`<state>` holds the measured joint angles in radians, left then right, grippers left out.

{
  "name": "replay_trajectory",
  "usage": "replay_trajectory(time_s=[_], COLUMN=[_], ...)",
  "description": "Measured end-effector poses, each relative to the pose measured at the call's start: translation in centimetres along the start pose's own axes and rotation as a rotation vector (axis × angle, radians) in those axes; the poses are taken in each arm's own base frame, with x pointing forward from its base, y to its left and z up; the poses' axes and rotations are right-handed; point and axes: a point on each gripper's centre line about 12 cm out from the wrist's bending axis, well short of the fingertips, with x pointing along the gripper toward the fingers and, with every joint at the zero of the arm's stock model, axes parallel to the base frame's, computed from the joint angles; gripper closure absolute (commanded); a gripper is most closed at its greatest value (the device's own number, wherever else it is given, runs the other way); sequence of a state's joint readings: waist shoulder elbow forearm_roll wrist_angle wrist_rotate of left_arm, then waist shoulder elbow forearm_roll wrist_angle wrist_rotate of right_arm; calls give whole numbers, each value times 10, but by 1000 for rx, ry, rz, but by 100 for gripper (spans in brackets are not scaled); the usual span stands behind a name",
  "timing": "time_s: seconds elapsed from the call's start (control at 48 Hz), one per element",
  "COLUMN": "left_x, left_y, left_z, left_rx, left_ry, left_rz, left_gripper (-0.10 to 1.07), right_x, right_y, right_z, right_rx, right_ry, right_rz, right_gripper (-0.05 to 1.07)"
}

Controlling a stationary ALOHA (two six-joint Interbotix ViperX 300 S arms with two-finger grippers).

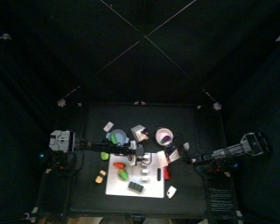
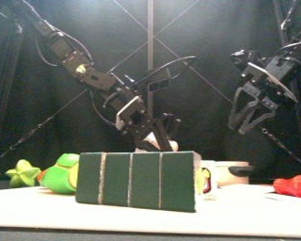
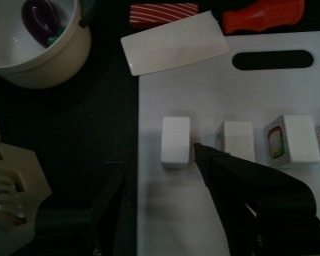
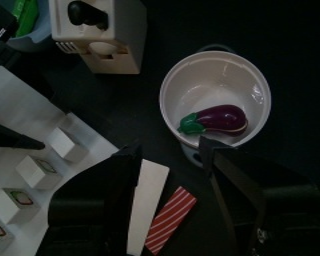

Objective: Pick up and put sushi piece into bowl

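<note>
While spread, fingers (image 3: 170, 178) just short of sushi piece (image 3: 176, 141).

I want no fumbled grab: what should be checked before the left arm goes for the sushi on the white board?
1. Left gripper open: ok, jaws wide apart.
2. Left jaws empty: ok, nothing between them.
3. Jaws straddle a sushi piece: not ok; it lies just ahead of the jaw tips.
4. Neighbouring piece clear of the target: ok, a gap shows on the white board.
5. Blue bowl free to receive: not ok, a green item already lies inside.
6. Right gripper out of the way: ok, raised above the table.
</note>
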<state>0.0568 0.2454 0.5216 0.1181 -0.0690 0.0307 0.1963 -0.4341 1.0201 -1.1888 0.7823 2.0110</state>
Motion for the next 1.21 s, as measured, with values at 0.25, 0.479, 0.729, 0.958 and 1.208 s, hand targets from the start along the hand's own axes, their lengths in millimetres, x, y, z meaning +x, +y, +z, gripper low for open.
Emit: replay_trajectory(time_s=[0.25, 0.479, 0.729, 0.958, 1.208], left_x=[10, 20, 21, 21, 19], left_y=[-3, 0, 2, 2, 2], left_z=[-4, -5, -4, -5, -2], left_rx=[3, -1, -3, -6, -5], left_ry=[15, 21, 22, 22, 16], left_rz=[-6, -2, 0, 0, 1], left_gripper=[11, 11, 17, 39, 47], right_x=[1, 1, 2, 3, 3], right_y=[0, 0, 0, 0, 0], right_z=[-1, -1, -3, -4, -4], right_rx=[-2, -5, -9, -13, -14], right_ry=[4, 5, 8, 10, 11], right_rz=[-1, -2, -2, -10, -10], right_gripper=[19, 19, 19, 19, 19])
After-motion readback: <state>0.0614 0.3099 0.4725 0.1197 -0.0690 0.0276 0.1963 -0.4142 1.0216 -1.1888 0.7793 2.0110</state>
